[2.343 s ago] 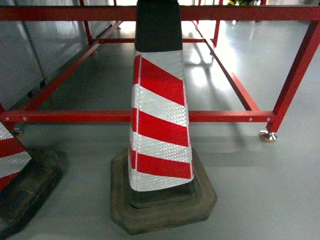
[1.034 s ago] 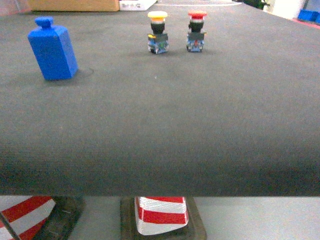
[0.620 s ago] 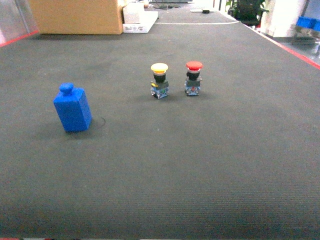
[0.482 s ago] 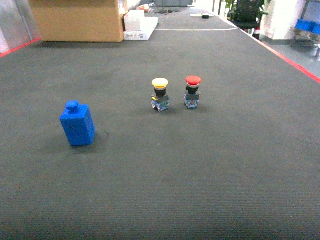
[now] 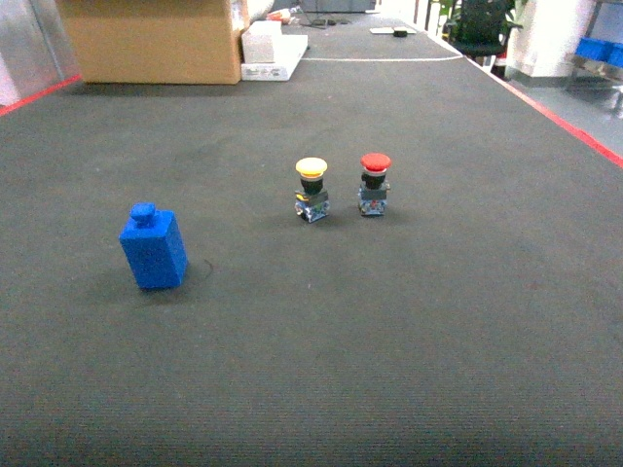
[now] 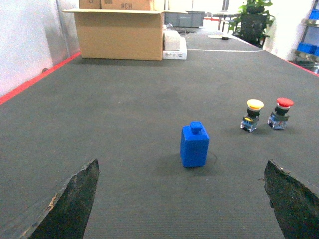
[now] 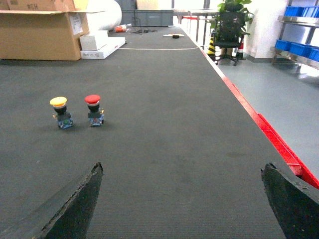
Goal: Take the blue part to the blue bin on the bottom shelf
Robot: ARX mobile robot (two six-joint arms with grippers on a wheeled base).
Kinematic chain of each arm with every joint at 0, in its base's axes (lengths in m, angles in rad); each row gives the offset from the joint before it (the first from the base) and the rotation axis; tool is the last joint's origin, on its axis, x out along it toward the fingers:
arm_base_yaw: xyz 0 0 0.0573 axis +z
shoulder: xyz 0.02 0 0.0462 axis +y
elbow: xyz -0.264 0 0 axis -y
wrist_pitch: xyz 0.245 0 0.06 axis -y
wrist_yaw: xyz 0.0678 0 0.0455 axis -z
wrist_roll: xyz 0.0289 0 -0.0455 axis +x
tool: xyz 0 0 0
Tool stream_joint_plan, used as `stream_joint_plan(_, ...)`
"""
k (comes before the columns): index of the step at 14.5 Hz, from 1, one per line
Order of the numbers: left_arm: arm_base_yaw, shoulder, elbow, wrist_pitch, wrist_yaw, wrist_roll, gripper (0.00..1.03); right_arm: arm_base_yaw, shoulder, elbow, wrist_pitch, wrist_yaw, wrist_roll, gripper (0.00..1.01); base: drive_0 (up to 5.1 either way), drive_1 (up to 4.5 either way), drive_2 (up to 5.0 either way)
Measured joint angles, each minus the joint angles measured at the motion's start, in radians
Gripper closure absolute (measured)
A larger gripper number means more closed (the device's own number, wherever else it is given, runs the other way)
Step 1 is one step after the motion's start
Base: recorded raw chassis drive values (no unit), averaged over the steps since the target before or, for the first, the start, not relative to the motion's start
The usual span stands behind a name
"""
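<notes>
On my counter (image 5: 438,321), which has a dark ribbed mat, the blue part (image 5: 154,246) stands at about nine o'clock from the middle of the head view. It is a bright blue block with a small round knob on top, a little tilted, and alone – well apart from the other things. In the left wrist view the same part sits near the centre, between the two dark fingers of my left tool (image 6: 182,199). The fingers (image 6: 70,201) are spread wide to the lower corners of that view, so this tool is released and grasps nothing.

To the right of the part, at about twelve o'clock from the middle of the head view, the yellow-capped push button (image 5: 311,189) stands upright, and just beside it on the right is the red-capped push button (image 5: 375,184), also upright; they do not touch. At eleven o'clock, far back on the counter, is a cardboard box (image 5: 156,41) with a white box (image 5: 273,47) against its right side.

My right tool (image 7: 182,199) is released too – its fingers (image 7: 284,199) stand wide apart and hold nothing, with both buttons at ten o'clock in its view. A red edge strip (image 7: 271,137) runs along the right side of the counter.
</notes>
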Motion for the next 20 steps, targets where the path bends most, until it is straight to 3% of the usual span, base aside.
stream_joint_plan(6, 0.0, 0.0, 0.0, 0.0, 0.0, 0.0, 0.05, 0.0, 0.0, 0.0, 0.0, 0.0, 0.0, 0.03, 0.0, 0.0, 0.0)
stream_joint_plan(7, -0.023, 0.015, 0.013, -0.058, -0.064, -0.015, 0.05, 0.0, 0.0, 0.0, 0.0, 0.0, 0.0, 0.03, 0.0, 0.0, 0.0)
stream_joint_plan(8, -0.126, 0.116, 0.052, -0.117, -0.249, -0.055, 0.05, 0.0, 0.0, 0.0, 0.0, 0.002, 0.0, 0.03, 0.0, 0.0, 0.0)
stream_joint_plan(9, -0.188, 0.195, 0.057, -0.072, -0.362, -0.072, 0.05, 0.0, 0.0, 0.0, 0.0, 0.0, 0.0, 0.03, 0.0, 0.0, 0.0)
stream_joint_plan(10, -0.202, 0.241, 0.062, -0.033, -0.431, -0.089, 0.05, 0.0, 0.0, 0.0, 0.0, 0.0, 0.0, 0.03, 0.0, 0.0, 0.0)
stream_joint_plan(12, -0.217, 0.433, 0.12, 0.147, -0.444, -0.117, 0.05, 0.0, 0.0, 0.0, 0.0, 0.0, 0.0, 0.03, 0.0, 0.0, 0.0)
stream_joint_plan(14, -0.286, 0.723, 0.204, 0.404, -0.448, -0.088, 0.05, 0.0, 0.0, 0.0, 0.0, 0.0, 0.0, 0.03, 0.0, 0.0, 0.0)
stream_joint_plan(17, -0.28, 1.071, 0.319, 0.677, -0.439, -0.053, 0.05, 0.0, 0.0, 0.0, 0.0, 0.0, 0.0, 0.03, 0.0, 0.0, 0.0)
stream_joint_plan(20, -0.276, 1.407, 0.414, 0.855, -0.399, -0.034, 0.05, 0.0, 0.0, 0.0, 0.0, 0.0, 0.0, 0.03, 0.0, 0.0, 0.0)
